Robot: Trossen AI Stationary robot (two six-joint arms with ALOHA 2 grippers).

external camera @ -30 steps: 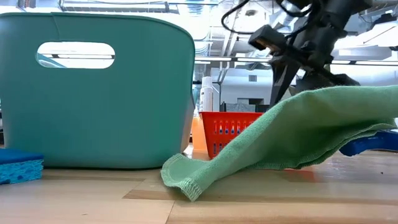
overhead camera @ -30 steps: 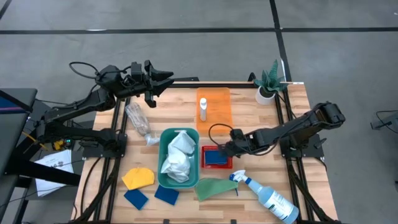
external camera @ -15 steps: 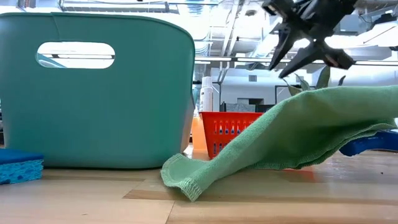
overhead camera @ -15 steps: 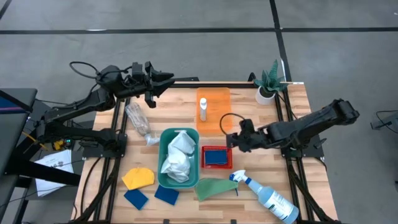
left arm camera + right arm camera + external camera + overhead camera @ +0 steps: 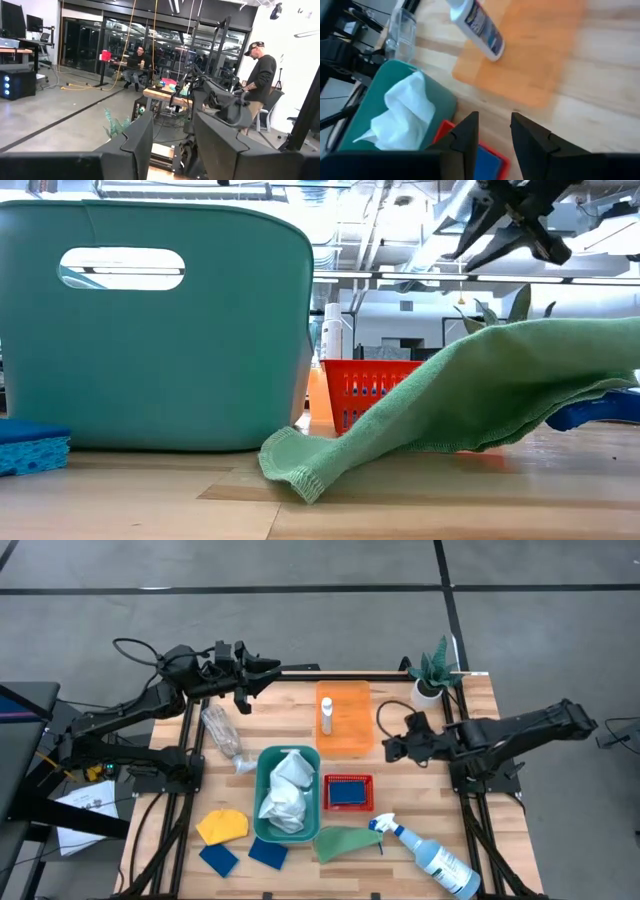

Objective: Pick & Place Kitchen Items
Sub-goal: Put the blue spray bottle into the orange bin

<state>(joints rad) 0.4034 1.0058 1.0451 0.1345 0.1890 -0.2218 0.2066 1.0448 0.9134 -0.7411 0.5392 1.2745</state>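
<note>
The right end effector (image 5: 392,747), open and empty, has pulled back from the red basket (image 5: 349,792), leaving a blue sponge (image 5: 347,794) inside, so that placement looks finished.

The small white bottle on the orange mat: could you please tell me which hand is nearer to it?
Right. The right hand hangs well above the table, to the right of the small white bottle, off the orange mat's edge; the left hand waits at the table's far corner.

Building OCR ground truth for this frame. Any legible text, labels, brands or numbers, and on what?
No text can be read in any view.
small white bottle: dark blue printed label, too blurred to read.
spray bottle: label on the body, too small to read.
papers on the floor left of the table: print too small to read.
red basket, teal bin, cloths, sponges: no markings visible.
</note>
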